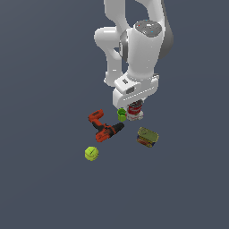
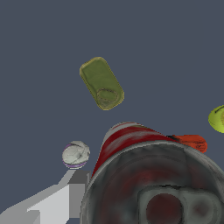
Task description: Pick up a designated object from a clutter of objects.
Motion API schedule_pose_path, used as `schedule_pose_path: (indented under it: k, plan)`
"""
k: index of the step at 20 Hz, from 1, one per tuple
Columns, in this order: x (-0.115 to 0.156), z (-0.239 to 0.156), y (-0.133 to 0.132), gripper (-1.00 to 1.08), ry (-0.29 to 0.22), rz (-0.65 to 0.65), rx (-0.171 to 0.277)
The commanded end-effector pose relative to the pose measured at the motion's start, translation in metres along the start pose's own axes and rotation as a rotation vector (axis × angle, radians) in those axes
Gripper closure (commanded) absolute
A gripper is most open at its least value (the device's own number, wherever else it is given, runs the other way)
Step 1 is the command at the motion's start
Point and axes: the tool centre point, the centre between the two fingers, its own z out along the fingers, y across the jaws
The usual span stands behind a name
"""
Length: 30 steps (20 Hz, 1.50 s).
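The soup can (image 1: 134,108), red and white with a dark metal lid, sits right under my white hand in the exterior view. In the wrist view the can (image 2: 131,148) fills the near part of the picture, lid towards the camera. My gripper (image 1: 134,110) is shut on the can and seems to hold it just above the floor. One grey finger (image 2: 65,197) presses against the can's side; the other finger is hidden behind the can.
A green cup (image 1: 121,114) and a small white lump (image 1: 137,117) (image 2: 75,154) lie close to the can. A red-and-black drill (image 1: 103,127) (image 2: 190,142), a flat olive tin (image 1: 147,137) (image 2: 101,83) and a yellow-green ball (image 1: 91,153) lie nearby.
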Motion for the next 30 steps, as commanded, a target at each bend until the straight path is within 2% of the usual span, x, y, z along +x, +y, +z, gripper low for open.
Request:
schedule_pose_path:
  k: [1,9,16,22,30]
  plan:
    - [-0.002,-0.024,0.025,1.08,0.003,-0.001,0.000]
    - [-0.009,-0.093,0.103,1.08,0.002,0.001,-0.003]
    - [-0.011,-0.140,0.157,1.08,0.001,0.001,-0.005]
    - [-0.012,-0.172,0.193,1.08,0.000,0.001,-0.007]
    - [-0.011,-0.196,0.221,1.08,0.000,0.001,-0.007]
